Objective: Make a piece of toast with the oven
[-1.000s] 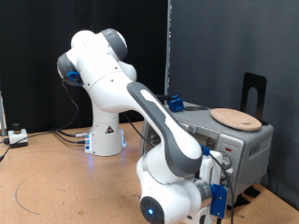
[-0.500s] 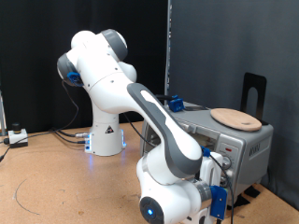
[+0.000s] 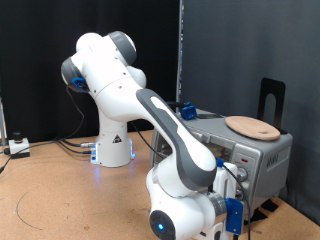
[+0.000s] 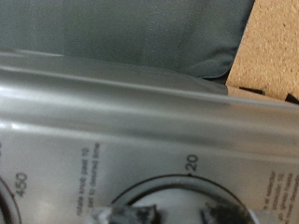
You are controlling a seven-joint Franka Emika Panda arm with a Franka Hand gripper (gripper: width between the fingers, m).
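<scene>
In the exterior view, from left to right: a small white item (image 3: pixel 17 146) sits on the brown counter (image 3: pixel 60 190) at the far left, with dark cables (image 3: pixel 70 143) running from it toward the arm. A thin curved line is marked on the counter surface nearby. One white robot arm (image 3: pixel 115 85) stands on its base at the middle and bends down and forward, its wrist filling the bottom centre and hiding most of the oven's front.

To the right stands one silver-grey oven (image 3: pixel 262 155), seen from a corner. On its top lies one flat round wooden plate (image 3: pixel 253 126), and a small blue object (image 3: pixel 185 110) sits at the oven's back left edge. A black upright stand (image 3: pixel 272 98) rises behind the oven.

The pincer itself is hidden behind the wrist in this view. The wrist view, very close and blurred, shows the oven's control panel (image 4: pixel 112 131) with printed numbers 450 and 20 and two dial rims (image 4: pixel 168 191), dark pincer fingertips (image 4: pixel 220 210) right at one dial. Whether the pincer is wide or narrow cannot be told. The piece of toast is not visible in either view.
</scene>
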